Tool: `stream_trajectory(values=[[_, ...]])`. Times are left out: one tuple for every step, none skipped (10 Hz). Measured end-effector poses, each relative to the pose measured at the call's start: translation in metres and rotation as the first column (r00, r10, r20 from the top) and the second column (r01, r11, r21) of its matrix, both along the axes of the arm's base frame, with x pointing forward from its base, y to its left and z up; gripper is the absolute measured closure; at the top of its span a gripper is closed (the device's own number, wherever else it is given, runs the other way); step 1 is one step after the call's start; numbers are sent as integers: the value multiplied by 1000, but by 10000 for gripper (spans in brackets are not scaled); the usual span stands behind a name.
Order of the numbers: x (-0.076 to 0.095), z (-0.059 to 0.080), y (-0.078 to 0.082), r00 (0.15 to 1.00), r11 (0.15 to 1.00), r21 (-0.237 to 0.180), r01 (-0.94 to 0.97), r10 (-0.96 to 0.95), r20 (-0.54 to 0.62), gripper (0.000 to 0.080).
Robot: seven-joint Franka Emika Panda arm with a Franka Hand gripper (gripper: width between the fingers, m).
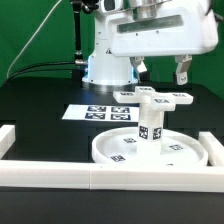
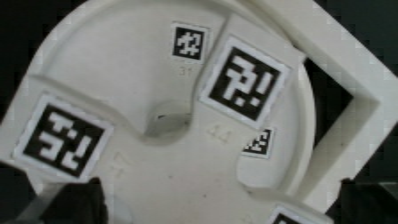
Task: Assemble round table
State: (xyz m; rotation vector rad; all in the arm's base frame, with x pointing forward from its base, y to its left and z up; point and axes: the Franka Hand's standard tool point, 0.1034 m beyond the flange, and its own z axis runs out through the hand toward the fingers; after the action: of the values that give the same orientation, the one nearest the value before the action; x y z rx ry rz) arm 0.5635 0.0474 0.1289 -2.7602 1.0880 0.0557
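The round table's large rimmed disc (image 1: 110, 152) lies flat on the black table. The short cylinder leg (image 1: 149, 127) stands upright on its middle. The cross-shaped piece (image 1: 152, 98) sits on top of the leg. All carry small square tags. My gripper (image 1: 158, 72) hangs above the cross-shaped piece, open and empty, one finger to each side. In the wrist view the white tagged cross-shaped piece, with the disc below it, fills most of the frame close below my gripper (image 2: 205, 212).
The marker board (image 1: 95, 112) lies flat behind the disc. Long white border rails run along the front (image 1: 110, 180), the exterior view's left (image 1: 12, 138) and right (image 1: 214, 146). The robot base (image 1: 105, 65) stands at the back.
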Motion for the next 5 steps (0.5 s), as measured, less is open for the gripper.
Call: stream_trajectory(values=[[1, 2, 0, 989, 989, -23, -148, 148, 8, 150], [2, 2, 1, 955, 955, -40, -295, 296, 18, 150], [2, 2, 2, 932, 932, -44, -360, 361, 20, 150], [2, 1, 0, 898, 898, -53, -437, 439, 37, 150], [2, 1, -1, 872, 873, -57, -485, 487, 42, 150]])
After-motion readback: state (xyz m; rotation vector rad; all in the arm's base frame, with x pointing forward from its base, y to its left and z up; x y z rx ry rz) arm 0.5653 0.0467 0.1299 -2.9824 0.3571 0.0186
